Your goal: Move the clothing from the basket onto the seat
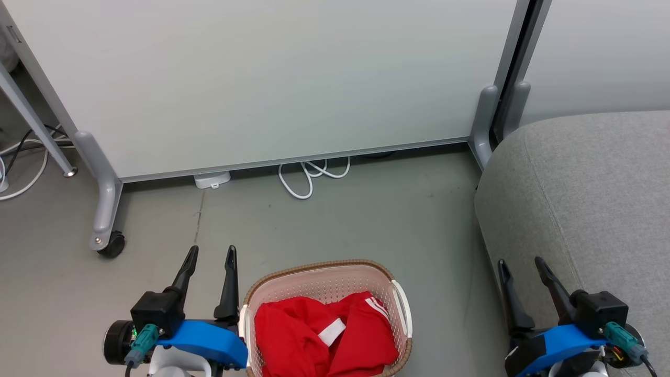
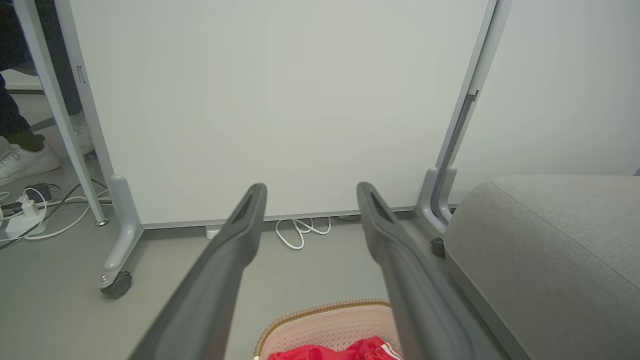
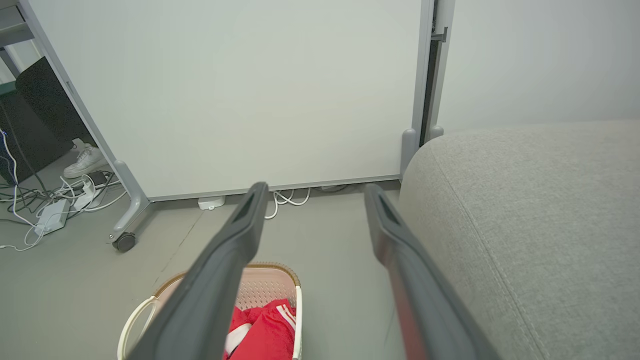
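The red clothing [image 1: 319, 340] lies bunched inside the cream basket [image 1: 324, 272] on the floor at the bottom centre; white stripes and a white tag show on it. The grey seat [image 1: 591, 199] fills the right side. My left gripper [image 1: 212, 254] hangs open just left of the basket, above the floor, holding nothing. My right gripper [image 1: 521, 264] is open over the seat's front left edge, right of the basket. The left wrist view shows the basket rim [image 2: 320, 310] and clothing [image 2: 345, 350] below the fingers [image 2: 235, 235]. The right wrist view shows the basket [image 3: 270, 285], clothing [image 3: 265, 330] and seat [image 3: 540, 225].
A white partition panel [image 1: 272, 78] on grey wheeled feet [image 1: 107, 238] stands behind the basket. A white cable loop [image 1: 309, 175] lies under its lower edge. More cables and a power strip [image 3: 52, 215] lie at the far left, beside a person's white shoe [image 2: 22, 160].
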